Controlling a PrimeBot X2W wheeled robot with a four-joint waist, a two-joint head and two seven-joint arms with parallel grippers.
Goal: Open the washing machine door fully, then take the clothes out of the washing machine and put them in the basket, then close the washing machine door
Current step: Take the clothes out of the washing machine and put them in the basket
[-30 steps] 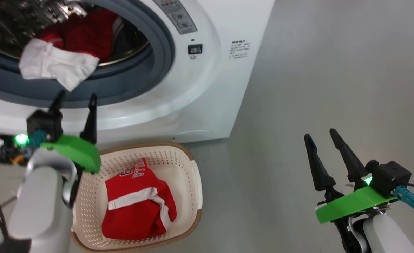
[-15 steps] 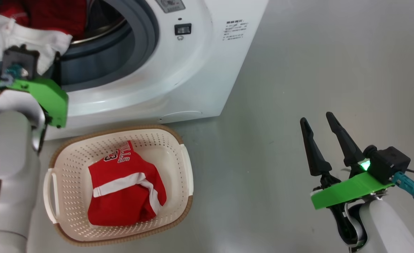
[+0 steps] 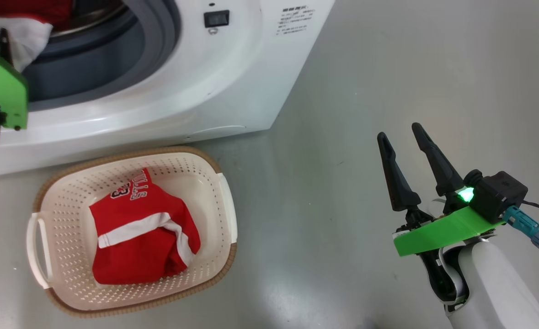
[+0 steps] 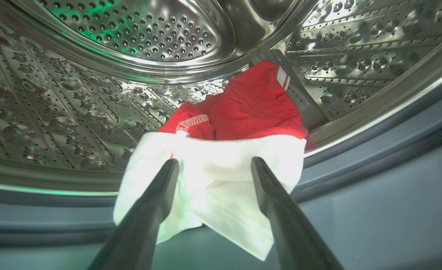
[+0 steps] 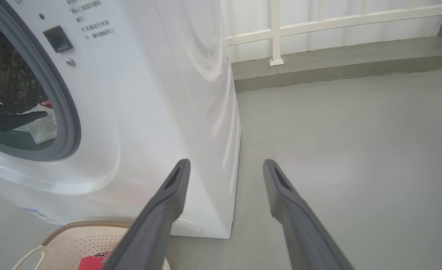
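At the far left, the left gripper (image 4: 214, 161) reached into the mouth of the washer (image 3: 196, 82), its fingers spread wide and clasping nothing. Just ahead of it lay the clothes (image 4: 243, 108), a bundle at the front of the steel drum (image 4: 149, 33). The bundle was red behind and white in front, and the white part draped over the drum's lip onto the grey gasket (image 4: 355, 195). The two fingertips stood over that white fold, one on each side of its middle. They may have been resting on the cloth, though the wrist view was too foreshortened to tell. Below the opening, the basket (image 3: 59, 219) sat on the floor (image 3: 411, 59) just in front of the washer. It held a crumpled red jersey (image 3: 141, 228) with white trim and white lettering on its upper fold. The grey floor ran on to the right past the washer's corner. Well apart on that side, the right gripper (image 3: 399, 130) hung above the floor, fingers parted and empty, and its wrist view looked toward the washer's front right corner.
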